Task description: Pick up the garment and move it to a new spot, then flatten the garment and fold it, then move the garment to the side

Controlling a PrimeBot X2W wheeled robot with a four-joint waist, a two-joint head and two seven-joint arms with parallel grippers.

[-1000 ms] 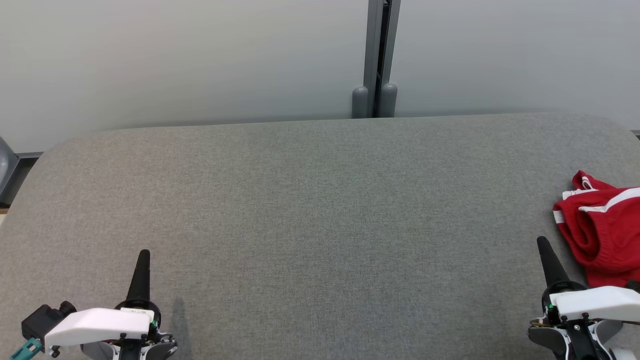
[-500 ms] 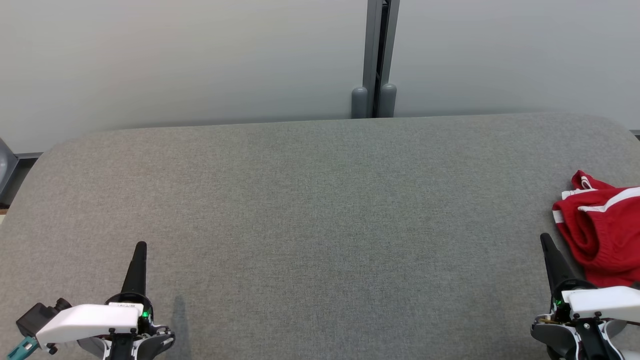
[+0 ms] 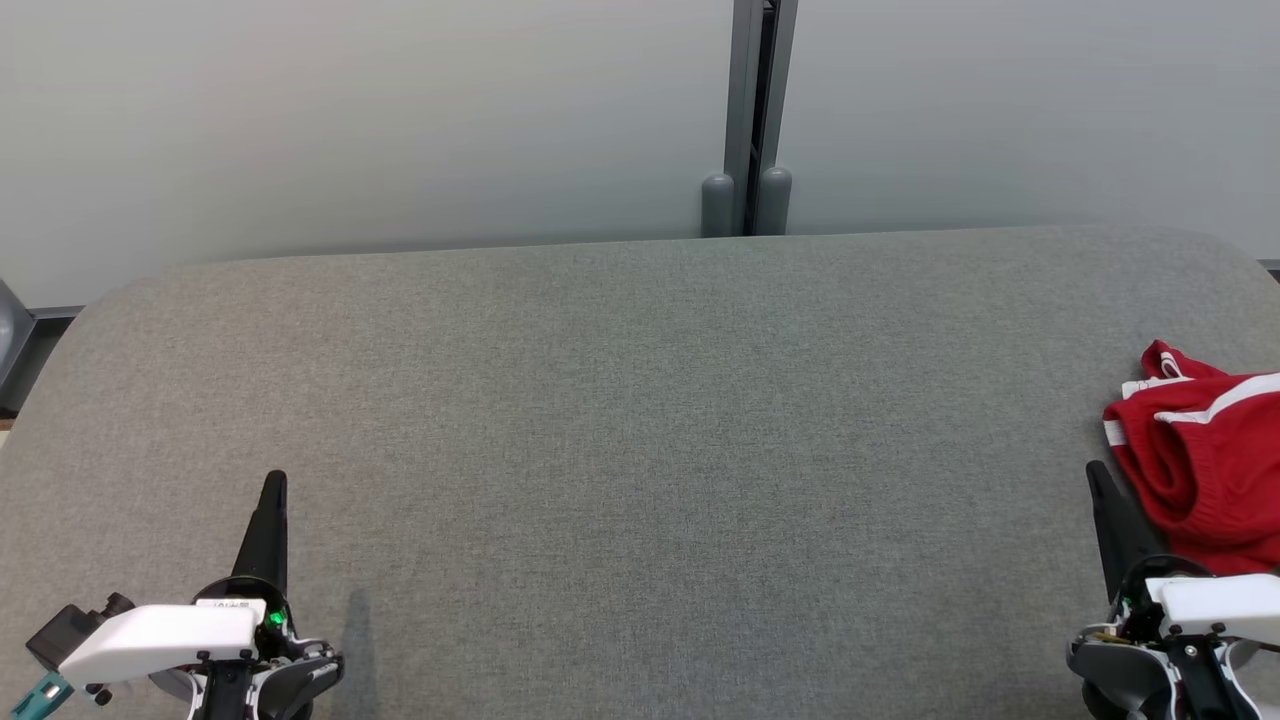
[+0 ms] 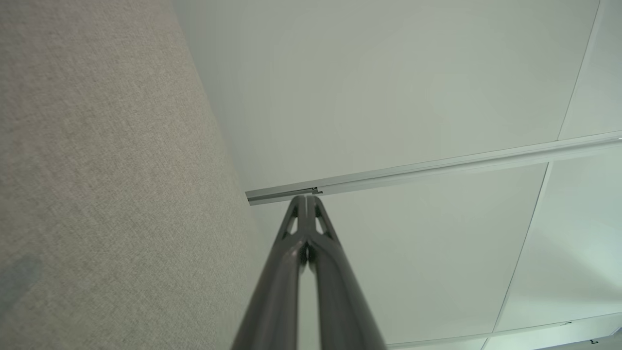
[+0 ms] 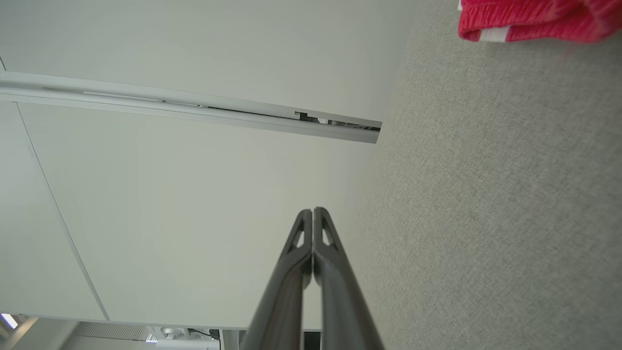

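Observation:
A crumpled red garment with white stripes lies at the right edge of the grey fabric-covered table; a strip of the garment also shows at the top right of the right wrist view. My right gripper stands just left of it, fingers pressed together, holding nothing; in its own wrist view the right gripper points past the table edge at the wall. My left gripper is at the lower left, far from the garment, shut and empty, and the left gripper also points up at the wall.
A pale wall rises behind the table, with a grey vertical post at its middle. The table's rounded far edge runs across the head view. A dark object sits off the table's left edge.
Both grippers have shifted slightly outward and toward the top of the head view. The garment has not moved.

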